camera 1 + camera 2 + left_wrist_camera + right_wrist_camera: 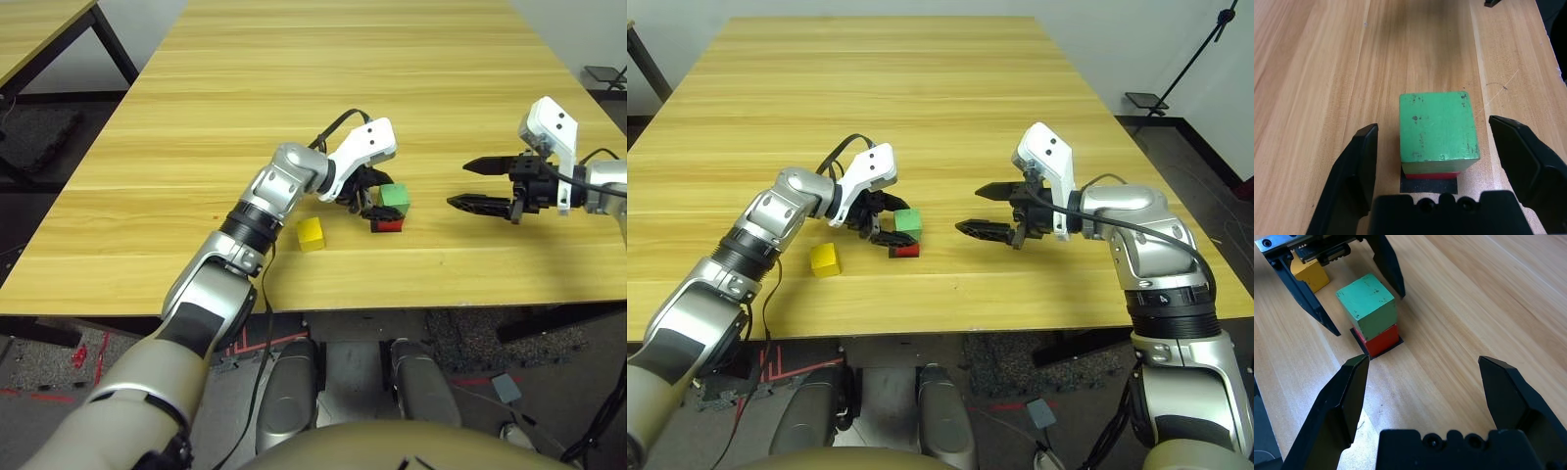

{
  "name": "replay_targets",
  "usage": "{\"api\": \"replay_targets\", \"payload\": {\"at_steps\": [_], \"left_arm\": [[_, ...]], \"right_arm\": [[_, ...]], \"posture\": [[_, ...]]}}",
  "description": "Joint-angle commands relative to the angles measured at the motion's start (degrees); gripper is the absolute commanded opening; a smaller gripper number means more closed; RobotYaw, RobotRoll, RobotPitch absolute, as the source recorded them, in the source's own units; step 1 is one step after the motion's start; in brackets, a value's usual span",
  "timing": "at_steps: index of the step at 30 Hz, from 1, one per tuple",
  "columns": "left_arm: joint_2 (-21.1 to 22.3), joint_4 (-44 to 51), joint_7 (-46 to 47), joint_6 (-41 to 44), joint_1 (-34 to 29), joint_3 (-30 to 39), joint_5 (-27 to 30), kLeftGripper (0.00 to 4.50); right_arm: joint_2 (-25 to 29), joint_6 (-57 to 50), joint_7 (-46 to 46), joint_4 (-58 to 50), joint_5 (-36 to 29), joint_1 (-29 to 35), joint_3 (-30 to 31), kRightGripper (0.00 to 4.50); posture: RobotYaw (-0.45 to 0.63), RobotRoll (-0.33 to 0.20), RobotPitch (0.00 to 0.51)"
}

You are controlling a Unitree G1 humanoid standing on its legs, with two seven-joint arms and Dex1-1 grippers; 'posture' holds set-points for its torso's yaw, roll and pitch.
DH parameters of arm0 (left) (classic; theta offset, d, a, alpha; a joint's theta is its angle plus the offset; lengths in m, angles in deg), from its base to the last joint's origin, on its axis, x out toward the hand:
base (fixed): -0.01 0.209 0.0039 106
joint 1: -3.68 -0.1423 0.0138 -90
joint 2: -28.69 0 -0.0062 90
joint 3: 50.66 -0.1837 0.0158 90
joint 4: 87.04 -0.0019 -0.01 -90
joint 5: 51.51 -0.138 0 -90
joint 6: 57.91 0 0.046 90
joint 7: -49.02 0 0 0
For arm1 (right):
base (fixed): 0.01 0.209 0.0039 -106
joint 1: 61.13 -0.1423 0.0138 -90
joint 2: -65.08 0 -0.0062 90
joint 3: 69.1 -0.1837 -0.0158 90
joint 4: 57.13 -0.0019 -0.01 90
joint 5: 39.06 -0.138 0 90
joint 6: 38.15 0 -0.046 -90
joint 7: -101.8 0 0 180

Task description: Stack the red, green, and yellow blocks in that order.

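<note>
Yellow block (311, 233) beside green-on-red stack (391, 208)

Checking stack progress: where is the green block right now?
The green block sits on the red block, near the table's front edge, between the open left gripper's fingers; the yellow block lies to its left.

From my head camera I see the small matte green cube (394, 197) sitting on top of the small matte red cube (388, 224), near the front of the long light wooden table (294, 88). My left gripper (368, 199) is right against that stack on its left side, black fingers spread. The small matte yellow cube (311, 233) rests alone just left of it. My right gripper (470, 184) hovers off to the right, well apart from the stack, fingers parted and pointing toward it.
</note>
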Motion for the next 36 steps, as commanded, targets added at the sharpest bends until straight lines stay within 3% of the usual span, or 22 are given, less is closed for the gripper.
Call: {"api": "replay_targets", "payload": {"at_steps": [1, 5, 8, 12, 18, 25, 33, 36], "left_arm": [[3.5, 10.32, -0.25, 7.94, -0.34, 1.86, 1.53, 4.44], [10.98, 24.31, -0.21, 19.36, -2.94, 3.52, 3.58, 4.44], [20.86, 35.19, -0.88, 25.22, -8.82, 4.72, 4.7, 4.44], [27.68, 43.09, 1.16, 28.79, -16.73, 7.0, 6.55, 4.44], [27.07, 44.07, 6.83, 26.35, -23.56, 8.46, 6.68, 4.44], [24.01, 39.77, 10.31, 20.67, -25.7, 4.97, 4.87, 4.44], [23.82, 32.86, 9.62, 11.21, -27.76, 1.61, 2.22, 4.44], [24.7, 31.72, 8.46, 9.11, -26.72, 1.34, 1.54, 3.49]], "right_arm": [[0.13, 0.86, -0.03, 1.59, -0.38, -1.69, -0.35, 4.5], [0.13, 2.31, -0.65, 3.78, 0.16, -2.86, 0.18, 4.5], [-0.57, 3.09, -0.92, 4.85, 0.24, -3.84, 0.83, 4.5], [-1.29, 3.51, -1.44, 5.97, 0.36, -4.86, 1.71, 4.5], [-1.99, 3.61, -2.46, 6.96, 0.52, -6.31, 2.72, 4.5], [-1.95, 3.02, -2.81, 6.76, 0.34, -6.89, 3.33, 4.5], [-1.56, 2.51, -2.33, 5.9, 0.05, -5.94, 2.61, 4.5], [-1.42, 2.18, -1.96, 5.38, -0.13, -5.33, 2.19, 4.5]], "posture": [[0.11, -0.079, 0.065], [0.14, -0.079, 0.058], [0.17, -0.078, 0.059], [0.19, -0.082, 0.062], [0.21, -0.096, 0.073], [0.2, -0.11, 0.079], [0.18, -0.111, 0.081], [0.17, -0.109, 0.081]]}}
